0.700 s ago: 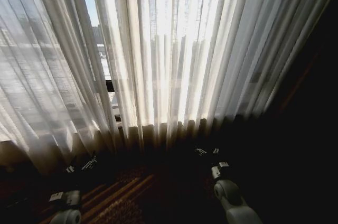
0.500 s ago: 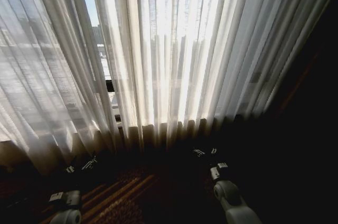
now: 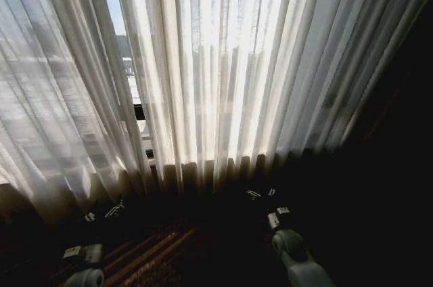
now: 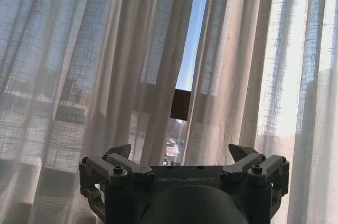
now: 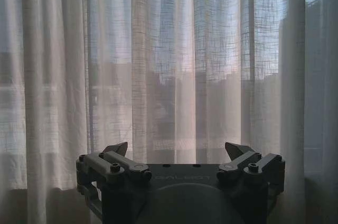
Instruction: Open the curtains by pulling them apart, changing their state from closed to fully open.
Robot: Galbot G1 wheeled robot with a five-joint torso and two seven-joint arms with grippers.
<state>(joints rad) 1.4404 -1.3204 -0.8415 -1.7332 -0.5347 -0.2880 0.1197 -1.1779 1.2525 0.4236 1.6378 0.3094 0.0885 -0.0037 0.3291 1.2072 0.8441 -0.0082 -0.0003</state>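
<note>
Both tools hang low in front of the curtains [image 3: 223, 77], each with its fingers spread wide and nothing between them. In the head view the left tool [image 3: 105, 211] sits at about 7 o'clock, just below the hem of the left panel, and the right tool [image 3: 262, 194] sits at about 5 o'clock, just below the hem of the right panel. Neither one touches the cloth.

Seen from the left wrist, the left tool [image 4: 182, 152] points at a narrow gap [image 4: 190, 60] between the two panels, where blue sky and a dark window bar show through. Its fingertips [image 4: 120, 151] stand clear of the folds. Seen from the right wrist, the right tool [image 5: 177, 150] faces an unbroken stretch of sheer pleated curtain [image 5: 169, 60], with dim building shapes behind the weave.

In the head view the curtains fill the upper part from 9 o'clock across to 2 o'clock, with the slim gap [image 3: 111, 3] at about 11 o'clock. Bright light comes through the middle pleats. A dark drape [image 3: 406, 131] hangs at 3 o'clock, and striped light lies on the floor [image 3: 155, 253] at 6 o'clock.
</note>
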